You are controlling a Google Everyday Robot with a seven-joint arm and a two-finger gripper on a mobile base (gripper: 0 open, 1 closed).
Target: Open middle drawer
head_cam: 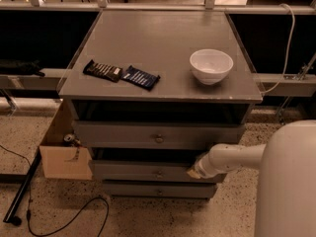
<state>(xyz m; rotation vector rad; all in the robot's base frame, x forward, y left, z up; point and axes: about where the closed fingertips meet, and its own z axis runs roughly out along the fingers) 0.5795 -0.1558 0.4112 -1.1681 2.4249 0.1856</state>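
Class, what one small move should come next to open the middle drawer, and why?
Probably keep pulling the middle drawer outward, toward the camera, from where the gripper is: the gripper sits at that drawer's front, right of the knob, not on it.

Not much to go on tbh. A big rounded shell (289,181) is seen at the lower right: smooth, off-white, sort of egg-shaped, tinted a bit warm by the light. A thick arm (232,158) in the same off-white is seen coming out of it, round like a pipe, with a slightly wider collar near its far end. The gripper (193,172) is found at the tip of that arm, low down by the right end of the middle drawer (138,172). Only a small yellowish-tan piece of it can be made out.
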